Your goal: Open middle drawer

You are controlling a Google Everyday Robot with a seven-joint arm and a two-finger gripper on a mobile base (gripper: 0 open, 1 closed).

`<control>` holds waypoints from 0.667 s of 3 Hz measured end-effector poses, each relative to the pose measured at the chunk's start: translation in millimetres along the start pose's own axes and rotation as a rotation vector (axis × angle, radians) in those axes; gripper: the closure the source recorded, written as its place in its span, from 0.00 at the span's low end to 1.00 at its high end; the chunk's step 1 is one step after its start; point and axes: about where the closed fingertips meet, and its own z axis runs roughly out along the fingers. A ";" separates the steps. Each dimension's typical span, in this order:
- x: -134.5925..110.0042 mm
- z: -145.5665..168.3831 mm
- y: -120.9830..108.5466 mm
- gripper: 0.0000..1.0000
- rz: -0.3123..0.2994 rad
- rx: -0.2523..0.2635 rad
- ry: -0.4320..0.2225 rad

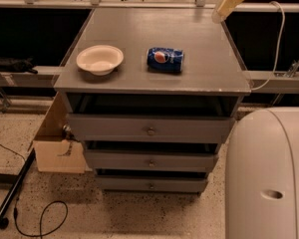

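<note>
Single high view, close, angled down at the cabinet (204,59) front-on; pincer (221,12) at upper right edge.

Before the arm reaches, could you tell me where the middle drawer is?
The middle drawer sits low-centre in the camera view, between the top drawer and bottom drawer; the gripper hangs over the cabinet, far right corner.
</note>
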 end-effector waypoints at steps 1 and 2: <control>-1.3 -15.3 8.3 0.00 0.016 -0.005 -0.019; -2.5 -41.0 18.8 0.00 0.052 0.004 -0.053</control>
